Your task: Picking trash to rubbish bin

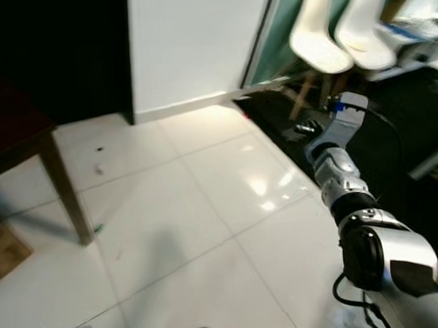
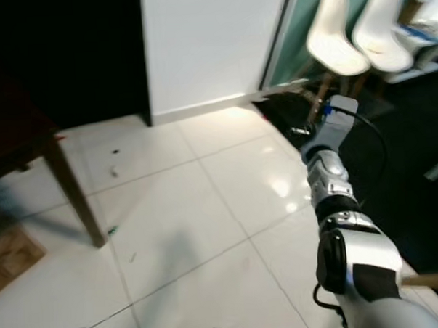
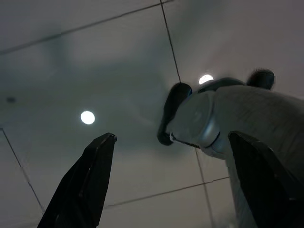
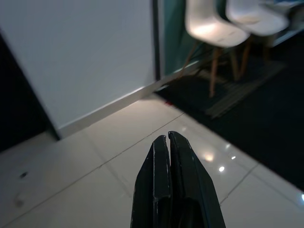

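Glossy white floor tiles (image 1: 206, 201) spread ahead, scattered with small scraps of trash — a pale bit (image 1: 98, 169), a dark speck (image 1: 99, 149) and a green bit (image 1: 98, 229) beside the dark wooden table leg (image 1: 66, 189). Two white moulded chairs (image 1: 340, 28) on wooden legs stand over a dark rug. The right gripper (image 4: 169, 142) is raised over the tiles, fingers pressed together, empty. The left gripper (image 3: 171, 142) hangs low with fingers spread apart.
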Motion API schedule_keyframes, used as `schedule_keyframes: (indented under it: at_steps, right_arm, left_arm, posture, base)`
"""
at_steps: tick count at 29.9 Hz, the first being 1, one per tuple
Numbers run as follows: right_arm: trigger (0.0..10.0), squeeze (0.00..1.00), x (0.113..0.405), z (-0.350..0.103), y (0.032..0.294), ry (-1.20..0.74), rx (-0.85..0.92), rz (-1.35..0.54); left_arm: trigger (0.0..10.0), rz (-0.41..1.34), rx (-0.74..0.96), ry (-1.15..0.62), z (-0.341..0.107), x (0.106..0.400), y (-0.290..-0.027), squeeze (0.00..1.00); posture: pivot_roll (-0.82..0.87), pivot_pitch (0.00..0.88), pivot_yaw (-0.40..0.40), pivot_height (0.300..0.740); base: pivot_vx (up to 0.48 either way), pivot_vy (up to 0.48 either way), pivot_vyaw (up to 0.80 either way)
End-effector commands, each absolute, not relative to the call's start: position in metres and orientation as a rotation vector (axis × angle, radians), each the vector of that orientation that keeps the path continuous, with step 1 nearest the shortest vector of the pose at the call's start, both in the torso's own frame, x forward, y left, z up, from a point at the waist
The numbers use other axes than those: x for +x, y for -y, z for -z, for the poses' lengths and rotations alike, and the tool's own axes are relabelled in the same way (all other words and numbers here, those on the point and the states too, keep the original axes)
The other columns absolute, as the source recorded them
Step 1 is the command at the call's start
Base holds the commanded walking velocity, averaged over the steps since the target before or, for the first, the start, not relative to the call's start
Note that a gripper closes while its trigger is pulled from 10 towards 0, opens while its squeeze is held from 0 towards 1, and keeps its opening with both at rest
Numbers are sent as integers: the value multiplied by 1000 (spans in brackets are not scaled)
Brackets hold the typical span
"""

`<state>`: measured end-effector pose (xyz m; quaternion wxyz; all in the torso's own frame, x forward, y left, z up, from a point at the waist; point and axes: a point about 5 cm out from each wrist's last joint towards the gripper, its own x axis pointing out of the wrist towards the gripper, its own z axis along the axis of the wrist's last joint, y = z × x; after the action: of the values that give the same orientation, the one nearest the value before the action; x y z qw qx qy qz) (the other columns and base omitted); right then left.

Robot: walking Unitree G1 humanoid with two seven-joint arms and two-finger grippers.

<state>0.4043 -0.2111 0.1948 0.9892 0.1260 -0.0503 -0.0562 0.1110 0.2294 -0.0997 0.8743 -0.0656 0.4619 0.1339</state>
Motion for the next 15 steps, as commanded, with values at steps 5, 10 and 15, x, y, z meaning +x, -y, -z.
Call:
schedule_keyframes:
  at_steps: [5, 10, 15]
  right_arm:
    - [10000, 0, 407, -209, 202, 181, 302, 76]
    - [10000, 0, 410, -217, 168, 239, 346, -28]
    - [10000, 0, 409, -216, 145, 259, 411, -73]
  left_arm:
    - [10000, -193, -134, -1036, 107, 99, -212, 0]
    - [10000, -121, -69, -1049, 106, 102, -214, 0]
    - [10000, -56, -13, -1033, 102, 116, -218, 0]
  posture:
    - [324, 119, -122, 740]
    - [332, 77, -74, 740]
    - [321, 52, -12, 740]
  base:
    - [0, 0, -800]
    - [0, 0, -800]
    - [0, 0, -800]
